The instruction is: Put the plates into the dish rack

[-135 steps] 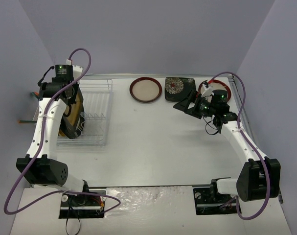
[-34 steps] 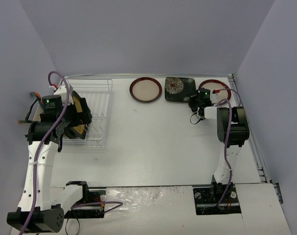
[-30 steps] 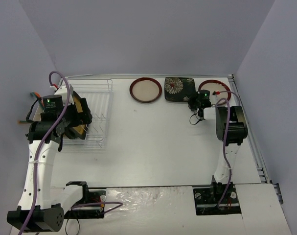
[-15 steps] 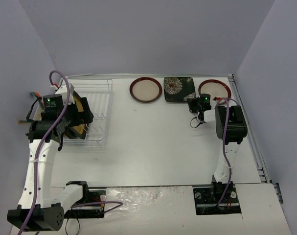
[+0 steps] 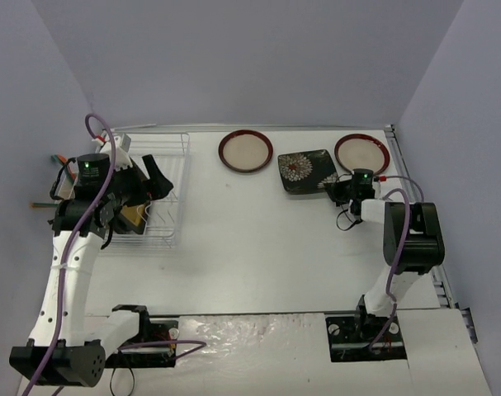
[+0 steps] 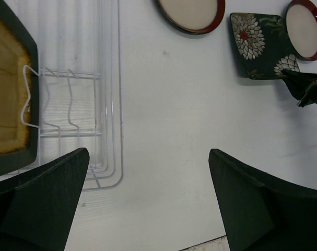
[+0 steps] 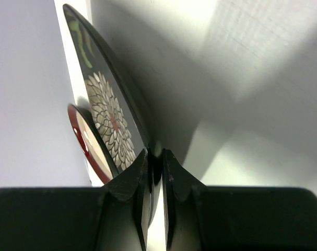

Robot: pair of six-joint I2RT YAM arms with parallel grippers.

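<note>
A square black floral plate point(image 5: 304, 171) point(image 7: 108, 112) lies near the table's far right, and my right gripper point(image 5: 336, 189) point(image 7: 154, 157) is shut on its near-right edge. A cream plate with a red rim point(image 5: 361, 153) point(image 7: 85, 140) lies just to its right. Another round plate with a dark rim point(image 5: 245, 151) point(image 6: 191, 12) lies further left. The dish rack point(image 5: 169, 191) point(image 6: 114, 99) stands at the far left with a black-amber plate point(image 5: 134, 217) point(image 6: 8, 112) upright in it. My left gripper point(image 5: 154, 183) point(image 6: 148, 157) hangs open above the rack's right side, holding nothing.
Walls close the table in on the left, back and right. In the left wrist view the right arm's fingers point(image 6: 303, 87) show at the floral plate's corner. A purple cable point(image 5: 403, 186) loops beside the right arm.
The right gripper has shut on the floral plate's edge and dragged it nearer and to the right. The left gripper has moved away from the black-amber plate toward the rack's right side.
</note>
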